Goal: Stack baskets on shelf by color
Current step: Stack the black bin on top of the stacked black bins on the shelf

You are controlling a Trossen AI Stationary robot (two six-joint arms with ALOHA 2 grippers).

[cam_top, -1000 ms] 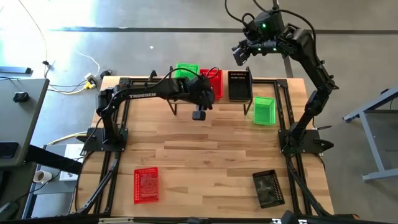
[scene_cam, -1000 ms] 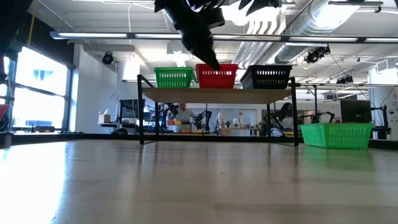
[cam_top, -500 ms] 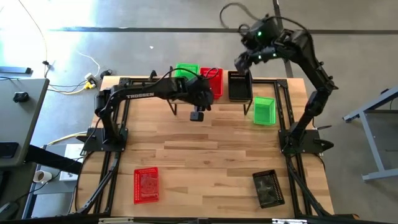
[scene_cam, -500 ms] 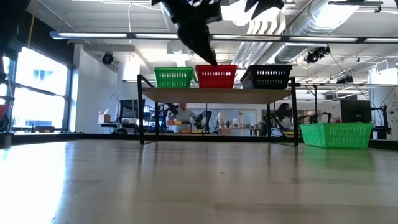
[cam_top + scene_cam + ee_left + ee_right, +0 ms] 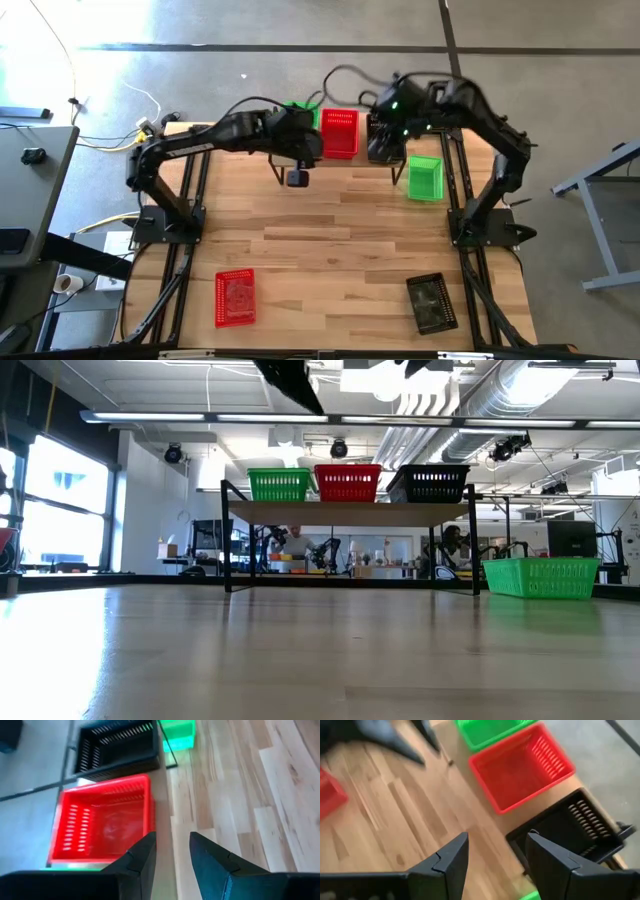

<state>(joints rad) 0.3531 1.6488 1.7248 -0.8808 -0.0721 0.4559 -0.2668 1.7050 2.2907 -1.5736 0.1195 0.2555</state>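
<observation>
Left gripper [image 5: 171,851] above the shelf's [image 5: 350,512] front edge, fingers slightly apart, nothing between them; red basket [image 5: 102,817] just ahead on the shelf, black basket [image 5: 116,744] beyond it. Right gripper [image 5: 496,854] over the shelf's other end, fingers spread, empty; black basket just ahead of it. Shelf row: green [image 5: 279,484], red, black. Loose on the table [image 5: 330,240]: green basket [image 5: 425,178] beside the shelf; second red [image 5: 235,298] and second black [image 5: 432,302] at the near edge, well apart from both grippers.
</observation>
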